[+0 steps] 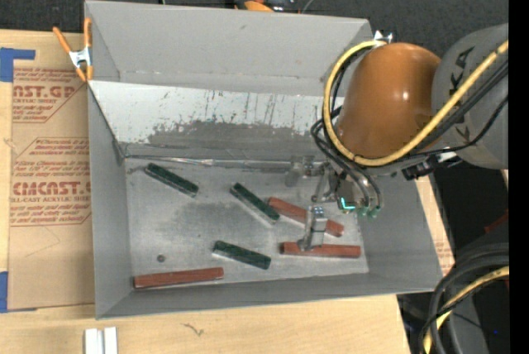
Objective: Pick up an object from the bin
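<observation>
Orange cover (388,100) high over red bar (335,250) | gripper (315,235) at bar's left end, opening indeterminate | step: likely approach | next: centre, clamp, lift

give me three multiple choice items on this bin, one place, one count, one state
1. The hand is over: A a red stick at right; B a green stick at left; C the back wall.
2. Green sticks in the bin: A two; B three; C five.
3. The long red stick lies: A flat; B upright; C on a green one.
A, it hangs above that stick's left end. B, three lie apart. A, flat by the near wall.
</observation>
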